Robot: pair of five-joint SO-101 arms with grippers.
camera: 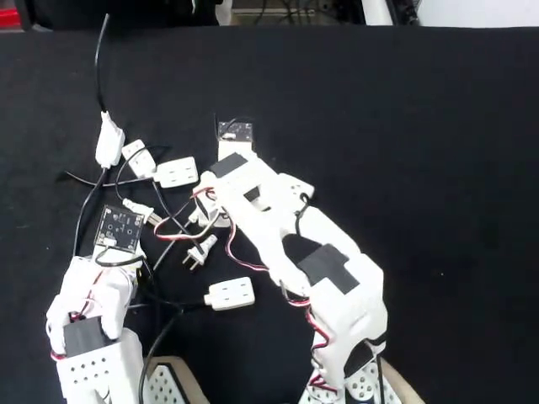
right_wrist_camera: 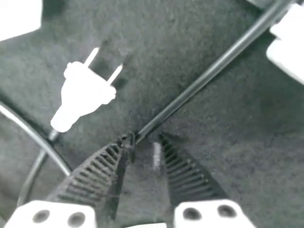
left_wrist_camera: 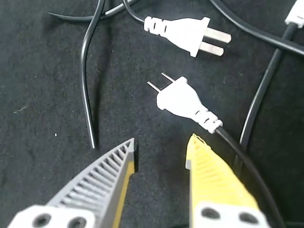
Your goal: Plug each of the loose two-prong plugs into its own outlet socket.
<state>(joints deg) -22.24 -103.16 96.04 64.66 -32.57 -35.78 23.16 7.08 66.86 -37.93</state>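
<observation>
Just behind plug (left_wrist_camera: 183, 99), left claw (left_wrist_camera: 161, 141) agape

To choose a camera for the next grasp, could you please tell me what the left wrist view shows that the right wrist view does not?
Left wrist only: a flat-bladed plug and the left gripper, jaws open, one grey, one yellow. Right wrist only: the right gripper with a black cable running up to its tips. Both: a white thin-pronged plug, possibly the same one, on the black cloth.
</observation>
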